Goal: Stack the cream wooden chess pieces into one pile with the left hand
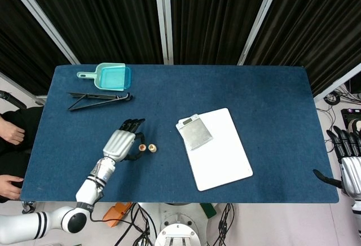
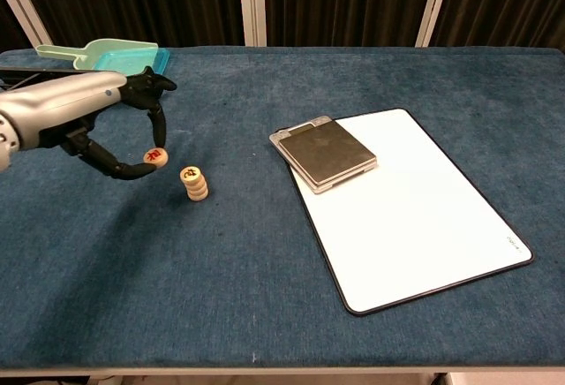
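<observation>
A short pile of cream wooden chess pieces (image 2: pixel 195 183) stands on the blue table, seen from above as one disc (image 1: pixel 152 148). My left hand (image 2: pixel 124 129) hovers just left of the pile, lifted off the cloth, and pinches one cream piece with a red mark (image 2: pixel 156 155) between thumb and a finger. From the head camera the same hand (image 1: pixel 123 142) carries that piece (image 1: pixel 142 147) close beside the pile. My right hand (image 1: pixel 348 161) hangs off the table's right edge with fingers apart, holding nothing.
A white board (image 2: pixel 424 217) with a grey device (image 2: pixel 325 153) on its far left corner lies right of the pile. A teal scoop (image 2: pixel 104 54) and black folded tongs (image 2: pixel 79 85) sit at the far left. A person's hands (image 1: pixel 10 133) show past the left edge.
</observation>
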Controlling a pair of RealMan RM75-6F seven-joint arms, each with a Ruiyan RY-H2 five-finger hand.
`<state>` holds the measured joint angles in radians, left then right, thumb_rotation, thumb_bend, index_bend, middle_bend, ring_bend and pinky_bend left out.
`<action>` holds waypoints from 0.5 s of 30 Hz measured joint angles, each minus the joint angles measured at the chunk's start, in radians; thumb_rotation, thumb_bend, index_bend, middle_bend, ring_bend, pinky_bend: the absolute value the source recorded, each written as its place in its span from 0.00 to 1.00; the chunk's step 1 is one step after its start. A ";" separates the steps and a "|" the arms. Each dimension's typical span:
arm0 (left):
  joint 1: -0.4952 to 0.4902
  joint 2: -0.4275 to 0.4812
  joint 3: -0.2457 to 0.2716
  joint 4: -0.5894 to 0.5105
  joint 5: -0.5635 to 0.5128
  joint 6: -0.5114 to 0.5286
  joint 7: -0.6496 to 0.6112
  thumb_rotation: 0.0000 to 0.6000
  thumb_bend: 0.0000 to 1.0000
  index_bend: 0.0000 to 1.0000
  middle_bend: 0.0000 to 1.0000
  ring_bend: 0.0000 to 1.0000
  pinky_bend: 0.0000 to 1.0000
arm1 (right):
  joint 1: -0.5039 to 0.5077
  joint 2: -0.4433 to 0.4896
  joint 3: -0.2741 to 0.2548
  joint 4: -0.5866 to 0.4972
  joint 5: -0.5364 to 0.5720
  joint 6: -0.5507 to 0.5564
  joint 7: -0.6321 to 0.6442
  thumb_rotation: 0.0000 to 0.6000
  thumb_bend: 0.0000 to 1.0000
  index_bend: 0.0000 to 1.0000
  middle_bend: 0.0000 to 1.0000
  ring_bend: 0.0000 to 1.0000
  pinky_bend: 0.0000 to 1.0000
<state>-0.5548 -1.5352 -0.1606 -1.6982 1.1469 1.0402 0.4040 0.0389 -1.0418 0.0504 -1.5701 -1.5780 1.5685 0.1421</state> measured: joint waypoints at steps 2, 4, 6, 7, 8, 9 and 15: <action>-0.023 -0.017 -0.012 0.003 -0.032 -0.017 0.020 1.00 0.35 0.52 0.03 0.00 0.00 | -0.003 0.000 0.000 0.004 0.003 0.002 0.004 1.00 0.19 0.00 0.04 0.00 0.03; -0.042 -0.035 -0.020 0.011 -0.063 -0.027 0.042 1.00 0.35 0.52 0.03 0.00 0.00 | -0.005 0.000 0.000 0.007 0.005 0.004 0.007 1.00 0.19 0.00 0.04 0.00 0.03; -0.056 -0.050 -0.024 0.018 -0.085 -0.031 0.060 1.00 0.35 0.52 0.03 0.00 0.00 | -0.005 0.000 0.001 0.009 0.006 0.004 0.009 1.00 0.19 0.00 0.04 0.00 0.03; -0.063 -0.057 -0.025 0.022 -0.098 -0.031 0.067 1.00 0.35 0.52 0.03 0.00 0.00 | -0.005 0.000 0.001 0.011 0.007 0.003 0.010 1.00 0.19 0.00 0.04 0.00 0.03; -0.067 -0.061 -0.026 0.024 -0.106 -0.032 0.071 1.00 0.35 0.52 0.03 0.00 0.00 | -0.005 0.000 0.001 0.012 0.008 0.002 0.011 1.00 0.19 0.00 0.04 0.00 0.03; -0.071 -0.064 -0.026 0.026 -0.114 -0.032 0.074 1.00 0.35 0.52 0.03 0.00 0.00 | -0.005 -0.001 0.002 0.013 0.008 0.002 0.012 1.00 0.19 0.00 0.04 0.00 0.03; -0.092 -0.074 -0.028 0.033 -0.164 -0.030 0.096 1.00 0.34 0.52 0.03 0.00 0.00 | -0.001 -0.004 0.003 0.019 0.009 -0.004 0.018 1.00 0.19 0.00 0.04 0.00 0.03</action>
<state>-0.6465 -1.6088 -0.1889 -1.6649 0.9833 1.0098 0.5000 0.0375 -1.0458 0.0536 -1.5510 -1.5692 1.5650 0.1605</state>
